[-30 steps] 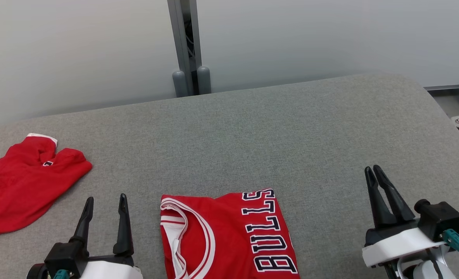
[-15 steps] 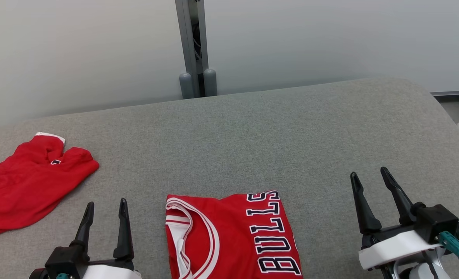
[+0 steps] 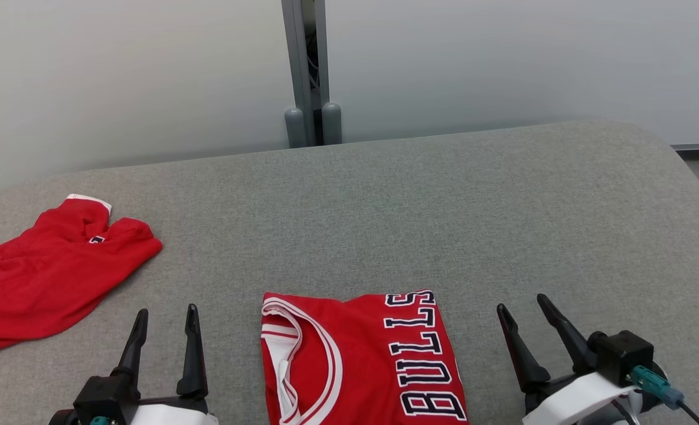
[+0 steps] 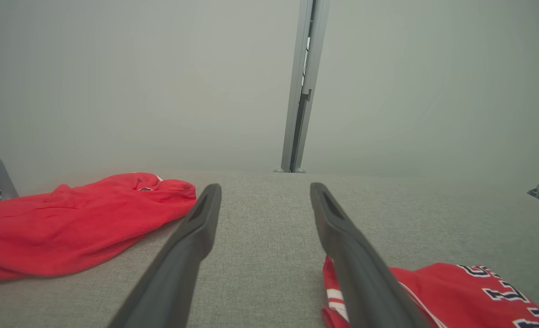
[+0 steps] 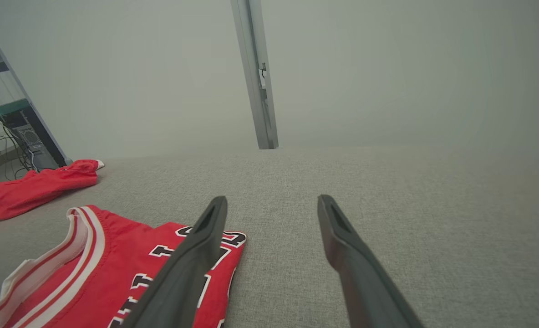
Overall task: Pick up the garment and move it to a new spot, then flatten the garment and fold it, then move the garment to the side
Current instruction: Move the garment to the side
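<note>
The garment [image 3: 361, 360], a red jersey with white trim and dark "BULLS" lettering, lies folded flat at the near middle of the grey padded table [image 3: 385, 206]. My left gripper [image 3: 167, 311] stands open just left of it, holding nothing. To the jersey's right, my right gripper [image 3: 522, 303] is open too, a short gap away. In the left wrist view the left gripper [image 4: 265, 187] points over bare fabric, the jersey [image 4: 456, 291] at lower right. The right wrist view has the right gripper [image 5: 272, 199] open, its left finger over the jersey's [image 5: 92, 273] corner.
A second red garment [image 3: 48, 277] lies crumpled at the table's far left, also in the left wrist view [image 4: 78, 218]. A grey metal post [image 3: 311, 71] stands against the pale wall behind. The table's right corner is rounded. A shelf frame with cables [image 5: 5, 114] stands off to the left.
My right gripper went from partly to fully open and drew back toward the near edge, closer to the jersey. The camera shifted slightly. The left gripper and both garments stayed put.
</note>
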Available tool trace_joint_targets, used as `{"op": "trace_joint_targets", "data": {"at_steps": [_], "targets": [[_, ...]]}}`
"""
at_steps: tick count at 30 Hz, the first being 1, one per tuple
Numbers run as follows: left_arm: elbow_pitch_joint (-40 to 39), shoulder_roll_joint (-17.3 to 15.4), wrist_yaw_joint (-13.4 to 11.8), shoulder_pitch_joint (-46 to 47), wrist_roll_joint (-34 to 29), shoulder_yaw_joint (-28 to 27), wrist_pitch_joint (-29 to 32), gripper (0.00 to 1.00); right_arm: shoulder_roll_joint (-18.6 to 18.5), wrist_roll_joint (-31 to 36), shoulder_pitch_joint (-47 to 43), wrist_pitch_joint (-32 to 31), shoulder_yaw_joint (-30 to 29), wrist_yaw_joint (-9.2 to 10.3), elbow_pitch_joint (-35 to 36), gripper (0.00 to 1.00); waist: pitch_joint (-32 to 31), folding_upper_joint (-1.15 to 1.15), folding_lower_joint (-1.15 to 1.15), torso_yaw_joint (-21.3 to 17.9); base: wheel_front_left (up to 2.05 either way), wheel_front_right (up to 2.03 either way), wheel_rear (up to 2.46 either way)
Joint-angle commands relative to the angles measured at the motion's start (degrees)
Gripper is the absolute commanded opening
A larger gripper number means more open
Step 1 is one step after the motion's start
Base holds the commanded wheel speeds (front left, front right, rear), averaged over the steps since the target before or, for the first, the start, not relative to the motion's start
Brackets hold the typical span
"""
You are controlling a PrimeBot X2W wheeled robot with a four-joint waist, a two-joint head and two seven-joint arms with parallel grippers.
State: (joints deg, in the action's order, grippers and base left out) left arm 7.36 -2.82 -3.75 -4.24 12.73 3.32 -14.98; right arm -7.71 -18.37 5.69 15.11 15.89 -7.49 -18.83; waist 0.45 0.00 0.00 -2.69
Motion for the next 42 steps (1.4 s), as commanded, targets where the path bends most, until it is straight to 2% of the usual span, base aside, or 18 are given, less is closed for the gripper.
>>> {"op": "trace_joint_targets", "data": {"at_steps": [1, 8, 13, 22, 30, 39, 40, 41, 42], "targets": [[0.0, -0.2, 0.0, 0.4, -0.1, 0.0, -0.2, 1.00, -0.7, -2.0, 1.1, -0.7, 0.8, -0.01, -0.5, 1.00, 0.3, 0.00, 0.00, 0.3, 0.00, 0.00, 0.00], [0.1, -0.2, 0.7, 2.0, -0.7, 0.7, -0.2, 1.00, -5.8, -15.5, 3.8, -6.6, 9.7, -0.01, -1.8, 1.00, 2.9, 0.00, 0.00, 2.3, 0.00, 0.00, 0.00], [0.7, -0.2, 0.8, 3.0, -1.0, 0.9, -0.2, 1.00, -8.1, -24.7, 5.6, -11.9, 13.0, -0.01, -2.8, 1.00, 4.5, 0.00, 0.00, 3.7, 0.00, 0.00, 0.00], [1.0, -0.2, 1.4, 4.6, -1.7, 1.2, -0.2, 1.00, -8.6, -36.2, 8.3, -18.0, 16.8, -0.01, -5.9, 1.00, 6.5, 0.00, 0.00, 5.9, 0.00, 0.00, 0.00], [-0.1, -0.2, 2.2, 5.8, -2.1, 1.3, -0.2, 1.00, -7.8, -39.8, 11.2, -21.5, 20.7, -0.01, -9.2, 1.00, 8.1, 0.00, 0.00, 7.2, 0.00, 0.00, 0.00], [-0.2, -0.2, 2.6, 6.3, -2.8, 1.6, -0.2, 1.00, -6.8, -42.6, 14.1, -20.7, 25.5, -0.01, -11.0, 1.00, 9.2, 0.00, 0.00, 7.8, 0.00, 0.00, 0.00], [-0.2, -0.2, 2.6, 6.3, -2.8, 1.6, -0.2, 1.00, -6.9, -42.8, 14.4, -20.5, 26.0, -0.01, -11.3, 0.61, 9.2, 0.00, 0.00, 7.8, 0.00, 0.00, 0.00], [-0.2, -0.2, 2.6, 6.3, -2.9, 1.6, -0.2, 1.00, -7.0, -42.8, 14.7, -20.2, 26.7, -0.01, -11.5, 0.15, 9.2, 0.00, 0.00, 7.8, 0.00, 0.00, 0.00], [-0.1, -0.2, 2.6, 6.2, -3.1, 1.6, -0.2, 1.00, -7.3, -42.8, 15.0, -20.0, 27.3, -0.01, -11.7, 0.00, 9.1, 0.00, 0.00, 7.7, 0.00, 0.00, 0.00]]}}
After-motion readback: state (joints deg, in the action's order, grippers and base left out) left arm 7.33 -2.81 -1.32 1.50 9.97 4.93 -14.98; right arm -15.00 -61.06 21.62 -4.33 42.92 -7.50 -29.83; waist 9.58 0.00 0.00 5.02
